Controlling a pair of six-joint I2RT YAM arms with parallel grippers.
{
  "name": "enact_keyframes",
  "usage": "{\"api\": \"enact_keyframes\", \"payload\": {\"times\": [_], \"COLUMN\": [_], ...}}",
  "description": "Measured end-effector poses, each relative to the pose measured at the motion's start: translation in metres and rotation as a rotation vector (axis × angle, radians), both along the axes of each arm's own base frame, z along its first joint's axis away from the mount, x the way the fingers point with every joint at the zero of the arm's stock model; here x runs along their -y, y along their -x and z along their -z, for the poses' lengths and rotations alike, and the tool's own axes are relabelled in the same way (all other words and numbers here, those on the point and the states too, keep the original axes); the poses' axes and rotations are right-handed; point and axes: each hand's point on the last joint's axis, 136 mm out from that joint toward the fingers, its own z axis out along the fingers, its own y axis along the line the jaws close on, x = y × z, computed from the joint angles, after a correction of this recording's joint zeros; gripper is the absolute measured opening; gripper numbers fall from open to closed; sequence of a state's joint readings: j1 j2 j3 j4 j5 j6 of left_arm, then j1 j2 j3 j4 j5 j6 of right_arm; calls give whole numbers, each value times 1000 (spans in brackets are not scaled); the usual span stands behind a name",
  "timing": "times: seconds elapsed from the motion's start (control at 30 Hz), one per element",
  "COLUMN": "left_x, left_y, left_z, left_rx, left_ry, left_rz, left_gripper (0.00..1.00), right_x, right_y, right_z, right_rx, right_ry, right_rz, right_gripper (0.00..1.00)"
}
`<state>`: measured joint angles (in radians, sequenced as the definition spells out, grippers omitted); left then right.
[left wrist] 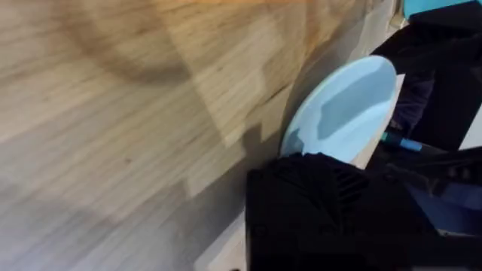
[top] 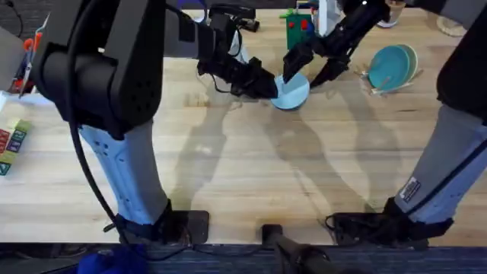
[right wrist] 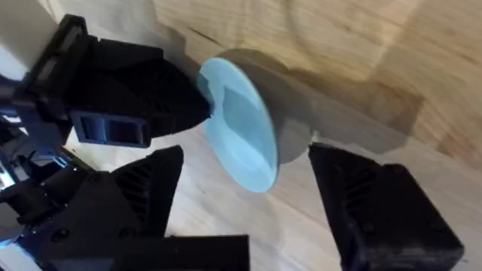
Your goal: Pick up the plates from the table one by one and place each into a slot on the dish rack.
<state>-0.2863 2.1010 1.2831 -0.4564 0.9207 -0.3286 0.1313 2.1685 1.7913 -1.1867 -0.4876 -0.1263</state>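
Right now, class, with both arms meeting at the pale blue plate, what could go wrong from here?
1. The left end effector pinches only the rim of the pale light-blue round plastic plate, so the plate may pivot or slip onto the wooden table.
2. The right end effector straddles the same plate with its fingers apart; closing could knock it loose or strike the left fingers.

- Both arms [top: 125,164] have pale grey-white link shells and bulky matte-black joint housings.
- Black cables run along the left arm to its base.
- The right arm [top: 449,164] carries a small printed label near its base.
- The gripper fingers [right wrist: 376,207] are black, angular, with ribbed faces.
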Motion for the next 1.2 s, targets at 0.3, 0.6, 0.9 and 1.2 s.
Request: {"api": "enact_keyframes", "payload": {"times": [0.3, 0.6, 0.9, 1.2], "left_x": [0, 0, 0, 0], "left_y": [0, 0, 1, 2], "left_z": [0, 0, 0, 0], "left_rx": [0, 0, -6, -9], "left_ry": [0, 0, -2, -3], "left_rz": [0, 0, 0, 0], "left_gripper": [41, 41, 41, 41], "right_x": [-2, -2, -2, 0], "right_y": [4, 3, 2, 4], "right_z": [6, 7, 7, 6], "right_rx": [-21, -20, -21, -31], "right_ry": [5, 6, 6, 5], "right_rz": [17, 23, 28, 34], "right_gripper": [959, 687, 352, 68]}}
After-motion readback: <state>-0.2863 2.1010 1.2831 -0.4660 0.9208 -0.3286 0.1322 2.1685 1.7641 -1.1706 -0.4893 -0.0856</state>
